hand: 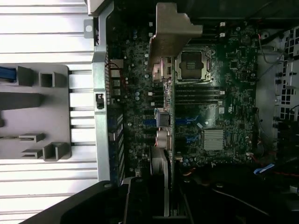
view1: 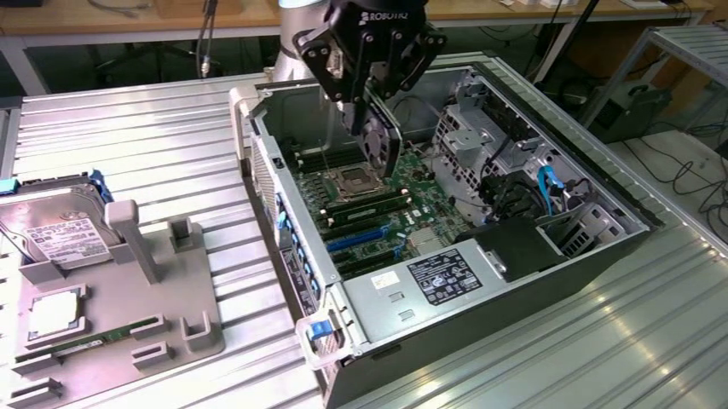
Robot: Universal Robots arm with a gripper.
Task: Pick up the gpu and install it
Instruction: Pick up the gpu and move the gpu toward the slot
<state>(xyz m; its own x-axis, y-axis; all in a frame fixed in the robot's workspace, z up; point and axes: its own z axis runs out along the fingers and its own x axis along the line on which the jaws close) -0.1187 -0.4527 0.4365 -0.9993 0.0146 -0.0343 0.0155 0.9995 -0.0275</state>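
**GPU held over the open case, not yet seated**

We find the tool (view1: 370, 102) clamped on the gpu (view1: 383, 141). The card hangs above the motherboard (view1: 424, 194) inside the open computer case (view1: 500, 349) on the counter (view1: 136, 136). It is over the far part of the board, near the processor socket (view1: 350, 181), and appears to touch nothing below it.

Orientation: the card hangs on edge, its long axis close to level. In the wrist view the silver bracket (hand: 174, 35) is the end farthest from the tool. We therefore judge that the bracket end points toward the far side of the case.

Assessment of the step: the blue slots (view1: 358, 237) lie nearer on the board. They run from the rear wall (view1: 285, 230), at the exterior view's left, toward its right. In our judgement, good work here calls for:
- a firm grip that does not slip;
- slow travel clear of the socket and the memory sticks (view1: 366, 207);
- the long axis laid parallel to the slots, bracket toward the rear wall.

At its present attitude the card could not seat.
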